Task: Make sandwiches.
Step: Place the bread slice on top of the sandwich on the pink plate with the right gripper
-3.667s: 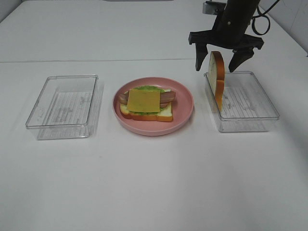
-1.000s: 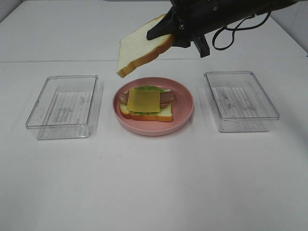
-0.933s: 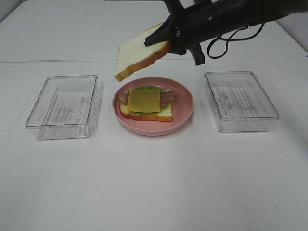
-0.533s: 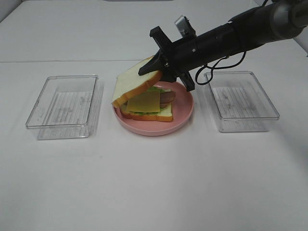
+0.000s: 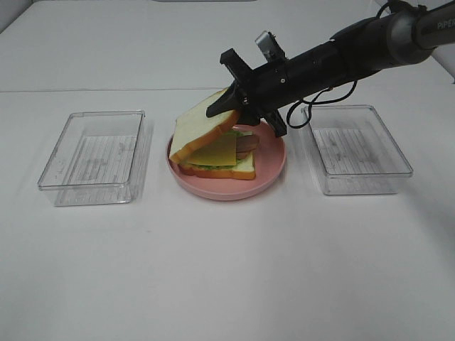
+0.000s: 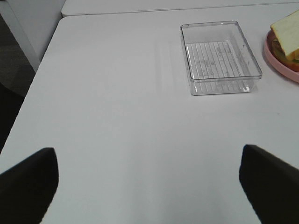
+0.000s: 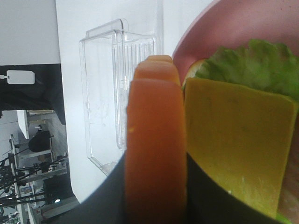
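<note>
exterior high view shows us the top bread slice (image 5: 202,131) tilted over the stack on the pink plate (image 5: 274,162): its low edge touches the near-left side of the stack, its high edge is up at the back, pinched in the right gripper (image 5: 238,106). under it we see the cheese square (image 5: 217,150), bacon ends (image 5: 245,143), lettuce (image 5: 213,168) and the bottom bread slice (image 5: 242,169), all sitting on the plate. the right wrist view confirms it: the jaws are clenched on the orange crust (image 7: 156,149), with the cheese (image 7: 238,149) and lettuce (image 7: 252,65) just beyond.

the left gripper (image 6: 149,186) hangs released and holding nothing, well away from the plate, past the left tray (image 5: 96,153). the right tray (image 5: 359,145) lies on the plate's other side.

we judge the slice is not yet flat. what could go wrong: letting go at this tilt may let it slide off toward the left tray side, since only one edge bears. pressing down may shove the cheese or skew the stack. pulling out low may drag the slice back or nudge the plate.
</note>
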Controlling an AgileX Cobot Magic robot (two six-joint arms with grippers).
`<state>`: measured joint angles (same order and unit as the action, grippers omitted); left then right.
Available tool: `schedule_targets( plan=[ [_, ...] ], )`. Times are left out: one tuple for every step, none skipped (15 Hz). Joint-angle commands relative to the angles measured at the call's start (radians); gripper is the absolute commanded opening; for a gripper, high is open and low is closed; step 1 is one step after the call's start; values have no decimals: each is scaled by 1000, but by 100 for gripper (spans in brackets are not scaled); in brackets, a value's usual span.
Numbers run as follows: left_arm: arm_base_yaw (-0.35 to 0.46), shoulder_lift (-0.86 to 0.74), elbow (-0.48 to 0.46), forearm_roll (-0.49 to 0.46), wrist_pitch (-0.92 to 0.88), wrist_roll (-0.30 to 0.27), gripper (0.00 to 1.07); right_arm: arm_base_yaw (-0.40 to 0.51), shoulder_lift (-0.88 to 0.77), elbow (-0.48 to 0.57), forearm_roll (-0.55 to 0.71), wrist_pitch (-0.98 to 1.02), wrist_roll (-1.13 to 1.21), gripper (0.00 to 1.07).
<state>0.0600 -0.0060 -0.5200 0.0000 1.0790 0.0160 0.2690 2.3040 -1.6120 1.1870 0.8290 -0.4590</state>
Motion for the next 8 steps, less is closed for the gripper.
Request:
schedule_targets(
  plan=[
    [4, -14, 3, -6, -4, 0, 98, -2, -2, -6, -51, 7, 25, 0],
    [4, -14, 3, -6, -4, 0, 98, -2, -2, -6, -63, 1, 26, 0],
    [4, -14, 3, -6, -4, 0, 98, -2, -2, -6, -75, -7, 35, 0],
    [4, -14, 3, -6, -4, 0, 98, -2, -2, -6, -77, -16, 41, 0],
    [4, -14, 3, -6, -4, 0, 98, -2, -2, -6, -88, -32, 41, 0],
    [4, -14, 3, -6, -4, 0, 98, -2, -2, -6, -102, -32, 48, 0],
    [4, -14, 3, -6, -4, 0, 98, -2, -2, -6, -108, -31, 53, 0],
    [4, -14, 3, -6, -4, 0, 98, -2, -2, -6, -123, -31, 75, 0]
  ],
)
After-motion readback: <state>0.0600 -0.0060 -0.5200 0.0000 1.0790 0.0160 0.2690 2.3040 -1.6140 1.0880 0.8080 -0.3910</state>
